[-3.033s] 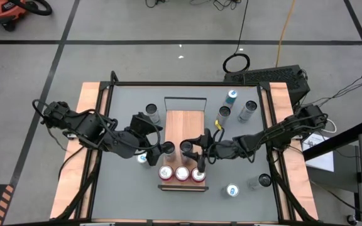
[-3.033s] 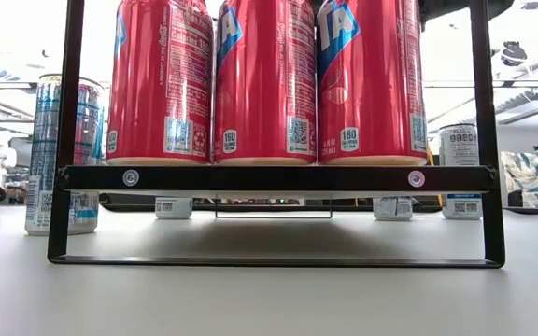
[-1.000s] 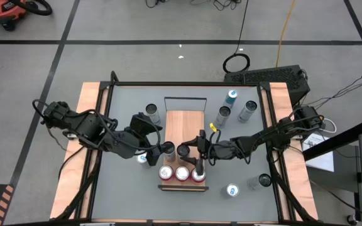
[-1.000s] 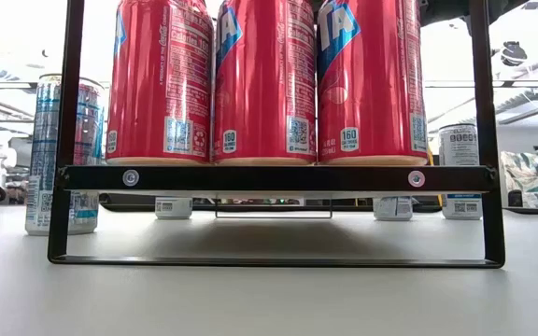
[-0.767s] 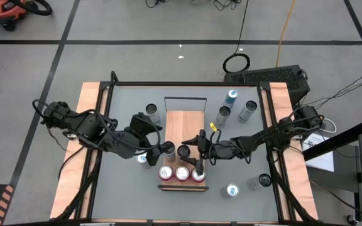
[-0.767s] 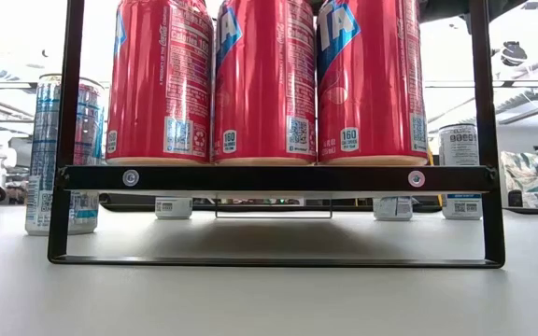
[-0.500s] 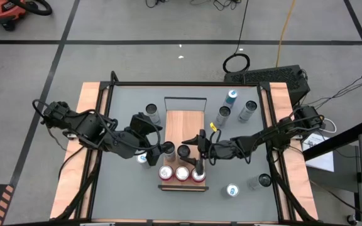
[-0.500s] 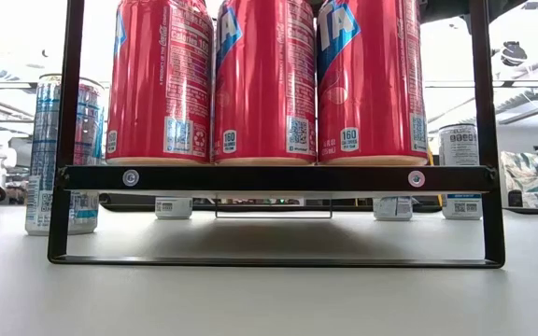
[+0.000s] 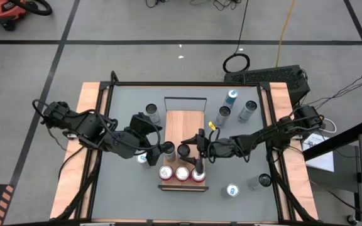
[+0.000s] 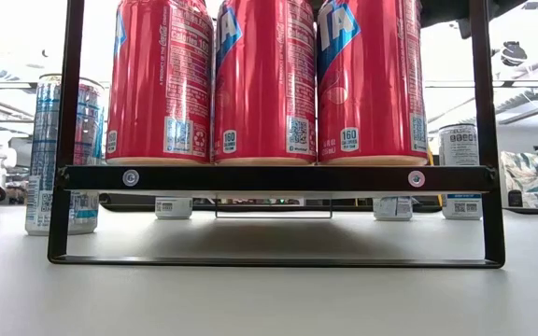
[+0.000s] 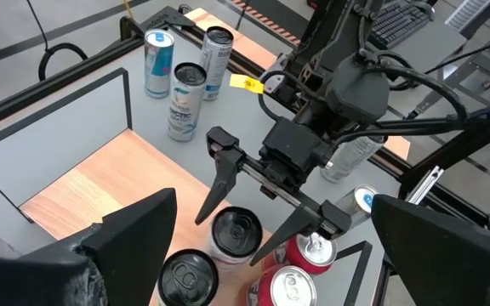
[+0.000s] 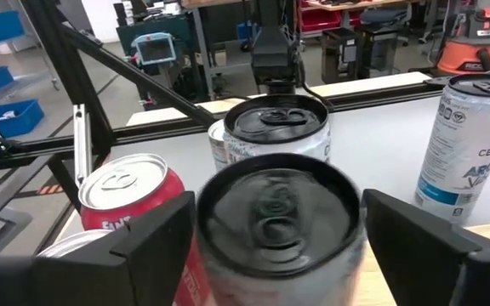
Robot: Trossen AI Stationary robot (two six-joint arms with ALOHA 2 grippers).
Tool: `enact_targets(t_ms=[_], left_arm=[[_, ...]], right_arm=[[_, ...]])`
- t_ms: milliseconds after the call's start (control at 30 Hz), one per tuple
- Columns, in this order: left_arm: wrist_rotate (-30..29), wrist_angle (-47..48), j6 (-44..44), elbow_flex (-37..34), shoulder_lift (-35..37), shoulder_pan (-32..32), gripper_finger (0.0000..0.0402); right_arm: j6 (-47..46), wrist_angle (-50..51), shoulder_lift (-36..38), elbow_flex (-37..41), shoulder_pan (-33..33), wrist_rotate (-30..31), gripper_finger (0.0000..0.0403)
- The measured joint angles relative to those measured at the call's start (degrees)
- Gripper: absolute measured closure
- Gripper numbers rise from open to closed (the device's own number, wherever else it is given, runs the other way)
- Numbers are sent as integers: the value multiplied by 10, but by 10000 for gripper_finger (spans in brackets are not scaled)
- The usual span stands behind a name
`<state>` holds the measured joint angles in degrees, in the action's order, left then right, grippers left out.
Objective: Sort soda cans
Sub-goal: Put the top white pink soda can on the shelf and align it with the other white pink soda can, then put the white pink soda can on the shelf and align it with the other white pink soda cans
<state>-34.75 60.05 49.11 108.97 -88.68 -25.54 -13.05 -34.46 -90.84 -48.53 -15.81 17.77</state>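
On the wooden shelf (image 9: 182, 123), behind three red cans (image 9: 181, 173), stand two dark-topped silver cans (image 11: 235, 234), the right one flanked by the spread, empty right gripper (image 11: 266, 209); the left gripper (image 9: 158, 148), open, is held alongside.

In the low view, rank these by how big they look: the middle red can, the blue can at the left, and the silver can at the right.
1. Middle red can, nearest the camera, so unsure.
2. Blue can.
3. Silver can.
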Motion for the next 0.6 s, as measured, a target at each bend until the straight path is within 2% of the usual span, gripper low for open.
enact_targets(t_ms=[133, 367, 600], left_arm=[[0, 0, 0, 0, 0, 0, 4], [0, 3, 0, 0, 0, 0, 4], [0, 7, 0, 0, 0, 0, 4]], right_arm=[[-9, 1, 9, 0, 0, 0, 84], [-23, 3, 23, 0, 0, 0, 42], [-24, 60, 74, -11, 0, 3, 37]])
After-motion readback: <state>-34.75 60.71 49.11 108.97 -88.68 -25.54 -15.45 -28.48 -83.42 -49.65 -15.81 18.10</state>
